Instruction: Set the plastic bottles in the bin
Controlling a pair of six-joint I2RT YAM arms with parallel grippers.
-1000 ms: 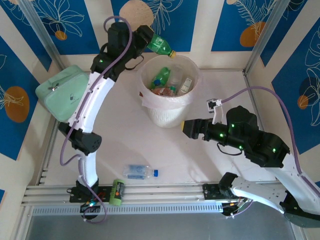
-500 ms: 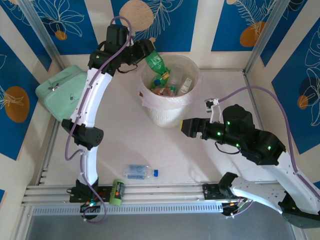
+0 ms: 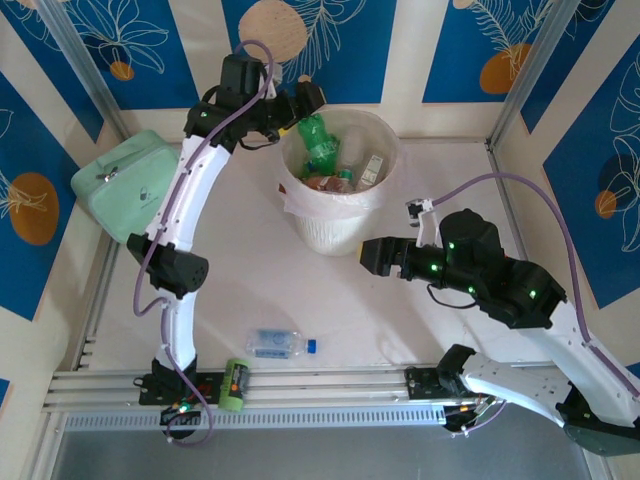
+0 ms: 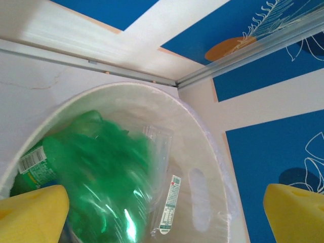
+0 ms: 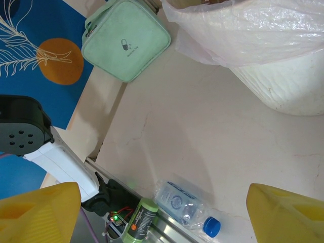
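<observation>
Fingers (image 4: 30, 212) of the left gripper (image 3: 305, 100) stood spread wide over the far left rim of the bin (image 3: 340, 225), pinching nothing. Just below them a green bottle (image 4: 101, 177), blurred, hung inside the bin's mouth above other bottles (image 3: 345, 175) piled there. One clear bottle (image 3: 277, 343) with a blue cap lay on the bench (image 3: 250, 280) near the front edge, a green cylinder (image 3: 234, 385) just beside it. The right gripper (image 3: 368, 257) hovered high beside the bin, its fingers (image 5: 38, 212) also apart and empty. A mint-green case (image 3: 115, 185) sat at the far left.
</observation>
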